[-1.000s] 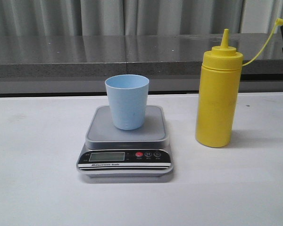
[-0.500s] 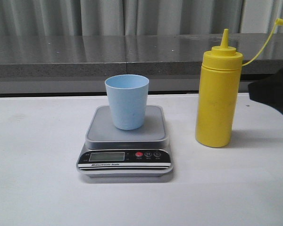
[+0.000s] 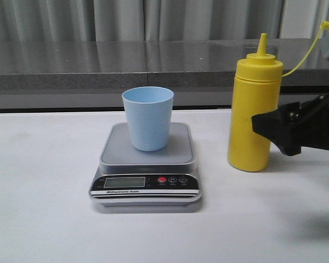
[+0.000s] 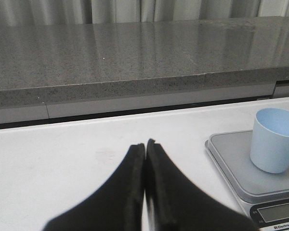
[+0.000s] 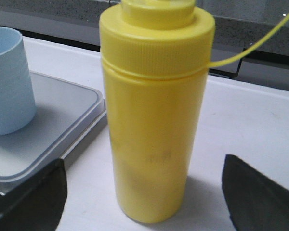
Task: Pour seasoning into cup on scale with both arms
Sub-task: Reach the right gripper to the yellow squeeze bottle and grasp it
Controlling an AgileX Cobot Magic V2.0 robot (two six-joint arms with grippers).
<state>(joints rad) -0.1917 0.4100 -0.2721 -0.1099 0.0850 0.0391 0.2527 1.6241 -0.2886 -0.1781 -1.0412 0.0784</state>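
Reach step: right gripper [image 5: 144, 192] spread wide, flanking the bottle [image 3: 253, 109], not touching. Cup [image 3: 148, 118] on the scale [image 3: 147, 164]. Left gripper [image 4: 145, 159] pinched together, idle. Next: close on the bottle body.

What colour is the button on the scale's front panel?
Red; the button sits right of the display on the scale, clearest in the front view.

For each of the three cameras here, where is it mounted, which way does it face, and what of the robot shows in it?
Front view: facing forward over the table; sees scale, cup, seasoning bottle, right gripper entering from the right.
Left wrist view: on the left arm, facing the grey ledge; left gripper with jaws together, cup and scale beside.
Right wrist view: on the right arm, close to the bottle, between open jaws.
All share cup and scale.
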